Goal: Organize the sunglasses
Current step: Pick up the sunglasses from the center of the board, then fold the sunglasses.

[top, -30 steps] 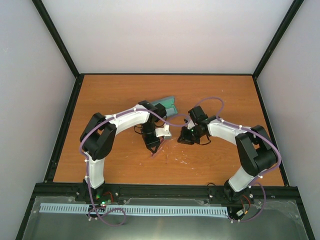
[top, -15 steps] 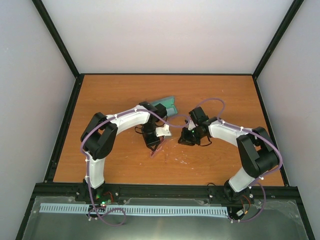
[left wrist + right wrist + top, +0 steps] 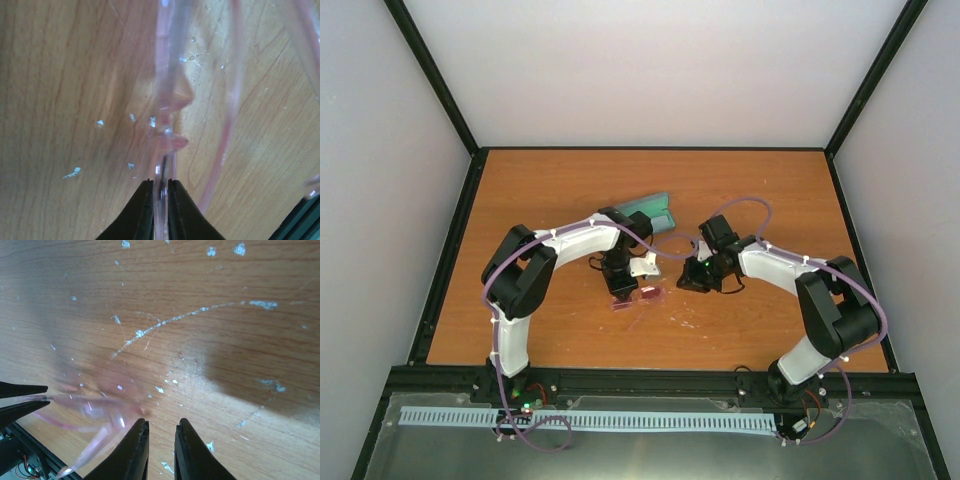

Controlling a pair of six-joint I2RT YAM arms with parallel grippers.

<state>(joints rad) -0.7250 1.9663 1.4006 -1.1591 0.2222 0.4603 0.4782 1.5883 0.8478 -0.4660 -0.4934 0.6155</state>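
The sunglasses (image 3: 645, 295) have a thin pinkish translucent frame and sit low over the table's middle. My left gripper (image 3: 625, 289) is shut on them. In the left wrist view the frame (image 3: 169, 95) runs up from between the closed fingertips (image 3: 160, 182), with a slim arm (image 3: 229, 110) curving alongside. My right gripper (image 3: 686, 277) is just right of the glasses. In its own view the gripper (image 3: 161, 424) stands slightly open with bare wood between its fingers. The blurred pink glasses (image 3: 95, 407) lie to its left, apart from it.
A blue-green oblong case (image 3: 651, 212) lies open behind the left gripper. The wooden table (image 3: 540, 190) is scuffed with white flecks and is bounded by a black frame (image 3: 450, 250). Purple cables loop over both arms.
The sunglasses have turned from a thin hanging line to a flatter pose, their pink lenses now showing just right of the left gripper. The right gripper has hardly moved.
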